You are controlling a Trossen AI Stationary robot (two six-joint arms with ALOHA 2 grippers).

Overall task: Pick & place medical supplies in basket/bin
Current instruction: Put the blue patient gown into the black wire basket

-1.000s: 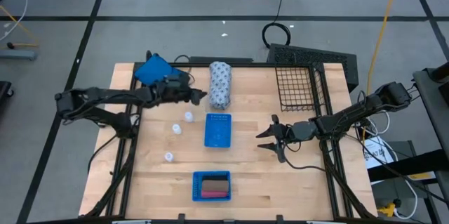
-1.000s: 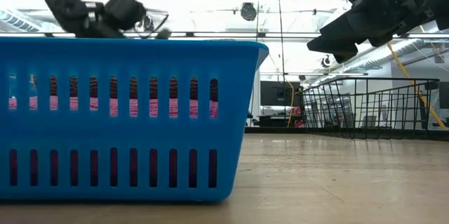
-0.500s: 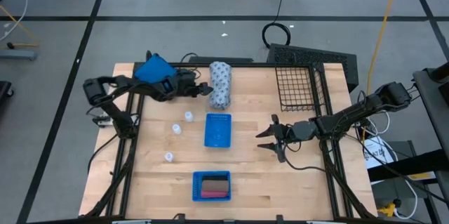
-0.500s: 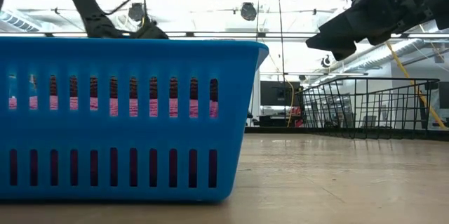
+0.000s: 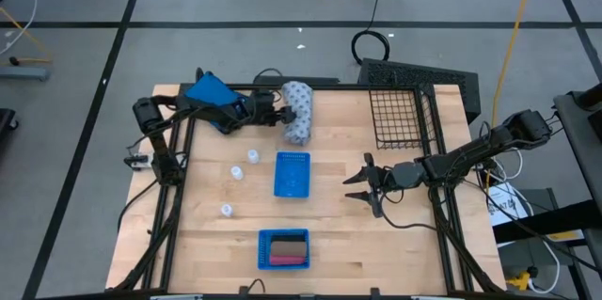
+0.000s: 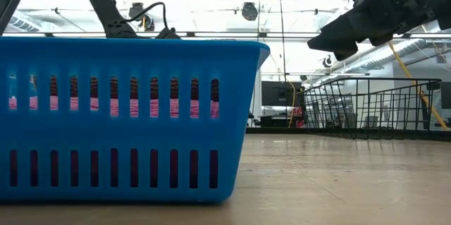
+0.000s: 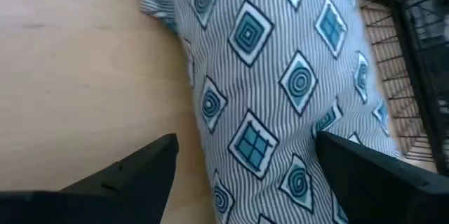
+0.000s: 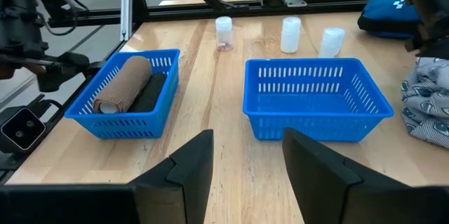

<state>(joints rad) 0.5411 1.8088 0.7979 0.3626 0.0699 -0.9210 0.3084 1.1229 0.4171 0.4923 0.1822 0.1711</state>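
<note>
The fat white patterned roll [image 5: 298, 112] lies on its side near the table's far edge; up close in the left wrist view the roll [image 7: 280, 76] fills the middle and right of the frame. My left gripper [image 5: 280, 117] [image 7: 245, 150] is open, level with the roll, one finger beside it and one over its cloth. My right gripper [image 5: 361, 187] [image 8: 247, 147] hangs open above the table right of centre, touching nothing. Three tiny white bottles [image 5: 252, 156] [image 5: 236, 172] [image 5: 226, 210] stand on the wood. The black wire basket [image 5: 400, 117] sits at the far right. My left gripper comes at the roll slanting down from the table's left. One finger [image 7: 140, 175] stands off the roll's side with bare wood between them. The other finger [image 7: 372, 175] overlaps the roll's cloth [image 7: 309, 119]; I cannot tell whether it touches. The roll rests on the table.
An empty blue tray [image 5: 292, 174] sits mid-table. A second blue tray [image 5: 284, 248] at the near edge holds pink, brown and dark pieces; it blocks most of the low view [image 6: 127, 119]. A blue pouch [image 5: 207, 93] lies at the far left corner.
My left arm has drawn its elbow in toward the table, and its gripper has moved toward the far edge and right, up against the roll's side. My right arm has kept still.
</note>
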